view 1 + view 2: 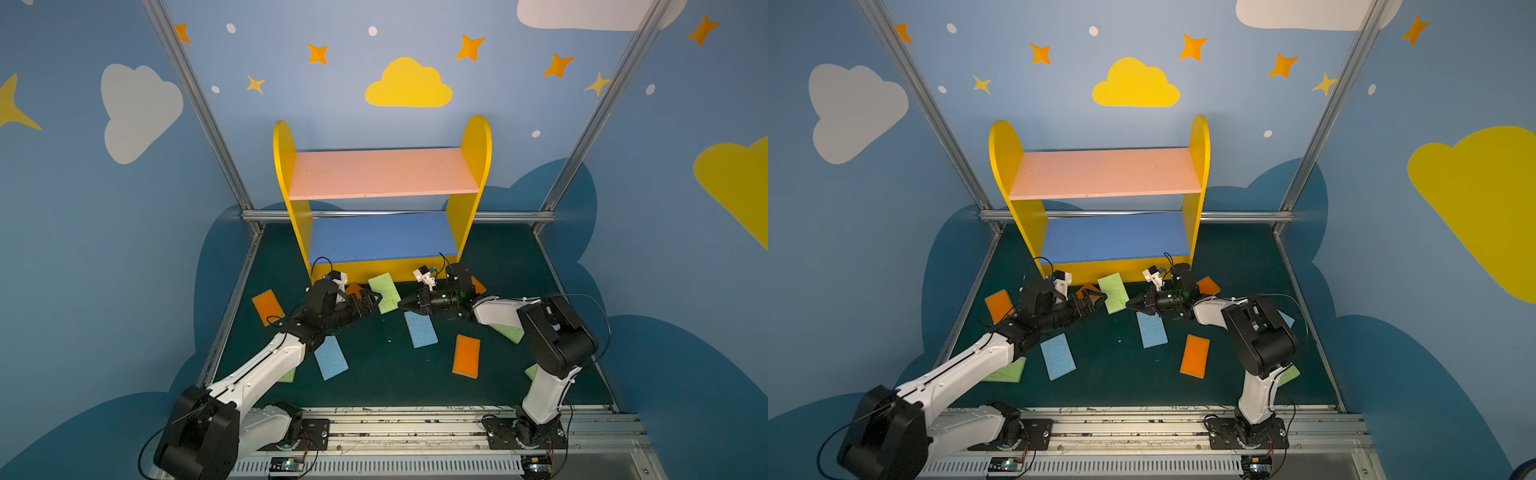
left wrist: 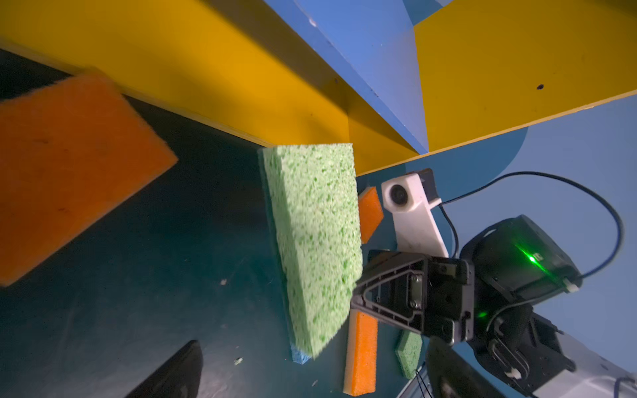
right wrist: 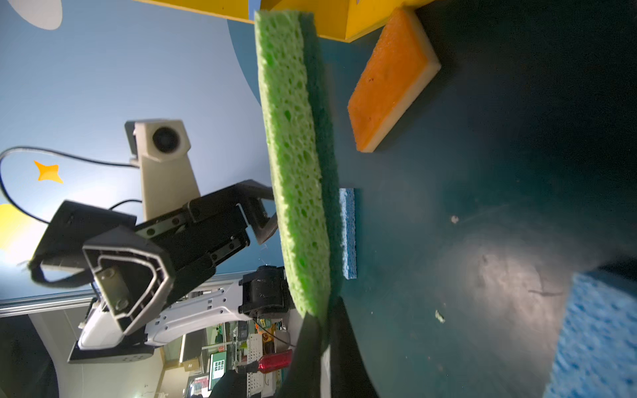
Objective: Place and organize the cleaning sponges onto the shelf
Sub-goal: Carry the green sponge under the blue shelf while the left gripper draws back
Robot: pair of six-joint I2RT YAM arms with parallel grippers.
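The right gripper [image 1: 401,305] has its fingers pinched together on an edge of a light green porous rectangular sponge [image 1: 384,291]. It holds the sponge off the dark green tabletop [image 1: 374,374], just in front of the foot of the yellow-sided wooden shelf [image 1: 286,166]. The left gripper [image 1: 376,300] sits close at the sponge's opposite side, fingers spread wide. A light blue rectangular sponge [image 1: 420,329] lies just below, and an orange rectangular sponge [image 1: 466,356] lies farther out. Open tabletop lies between them.
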